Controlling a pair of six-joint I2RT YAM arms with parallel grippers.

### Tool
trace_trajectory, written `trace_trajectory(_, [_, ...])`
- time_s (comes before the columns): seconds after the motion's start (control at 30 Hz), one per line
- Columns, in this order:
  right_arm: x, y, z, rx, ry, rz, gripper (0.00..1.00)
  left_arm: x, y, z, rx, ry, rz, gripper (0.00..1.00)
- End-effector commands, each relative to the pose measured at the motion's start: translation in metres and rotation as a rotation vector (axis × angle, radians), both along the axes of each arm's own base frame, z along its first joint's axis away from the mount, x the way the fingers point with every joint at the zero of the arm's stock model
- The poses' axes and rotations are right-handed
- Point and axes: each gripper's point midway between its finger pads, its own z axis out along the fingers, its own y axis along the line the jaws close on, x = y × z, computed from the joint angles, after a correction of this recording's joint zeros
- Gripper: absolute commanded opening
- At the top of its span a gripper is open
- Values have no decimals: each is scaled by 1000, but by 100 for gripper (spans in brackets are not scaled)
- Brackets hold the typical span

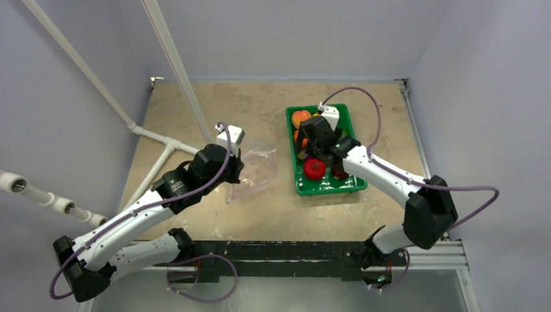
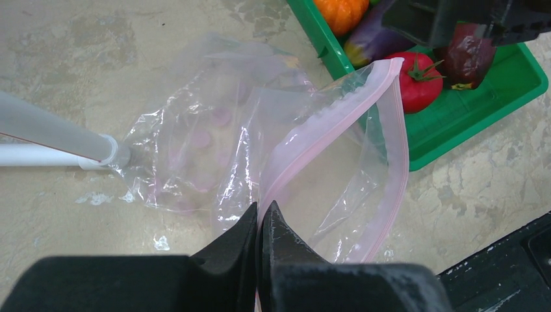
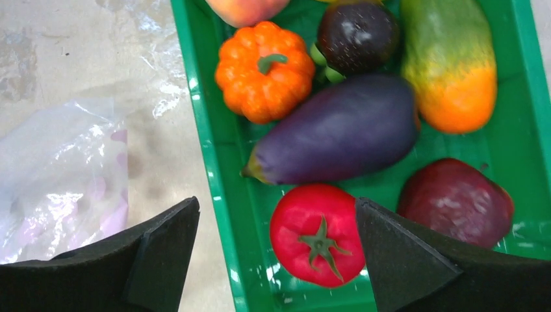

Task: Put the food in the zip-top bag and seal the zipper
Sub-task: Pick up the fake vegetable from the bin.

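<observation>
So the food (image 1: 301,119) is all sitting in the green tray (image 1: 325,189): a tomato (image 3: 317,234) at the near end, a dark red fruit (image 3: 455,201) beside it, then an eggplant (image 3: 338,130) lying crosswise, and a pumpkin (image 3: 263,70) and a green-orange mango (image 3: 449,65) further back. The bag (image 2: 195,143) hangs from the left gripper over the table (image 1: 195,104) just left of the tray. Its mouth gapes toward the tray, and the two sides of the pink zipper (image 2: 325,140) are pulled apart. The left gripper (image 2: 260,227) is clamped tight on the bag, partway along one side of that zipper strip. The right gripper (image 3: 276,207) hangs over the tray's near end with its jaws spread wide, gripping nothing, and the tomato is below the gap.
</observation>
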Motion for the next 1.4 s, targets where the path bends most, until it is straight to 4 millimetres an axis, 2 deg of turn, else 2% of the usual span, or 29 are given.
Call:
trace_trajectory(0.0, [-13,-16,12,56,-22,-84,92,2,0,4,-13,-9,-1,0])
trace_trajectory(0.33, [-31,-23,-25,45,70,-109,94,2,-1,4,-18,-6,-4,0])
trace_trajectory(0.63, [-35,-27,-54,5,131,-143,94,2,-1,3,-20,-5,-4,0])
trace_trajectory(1.03, [-32,-28,-77,-37,162,-164,93,1,-1,6,-28,-9,-9,0])
trace_trajectory(1.23, [-33,-29,-82,-41,166,-166,85,1,-2,6,-30,-7,-14,0])
trace_trajectory(1.3, [-33,-29,-82,-41,165,-164,80,1,-2,6,-29,-8,-13,0])
trace_trajectory(1.37, [-33,-29,-79,-40,160,-162,69,1,-2,6,-30,-8,-13,0])
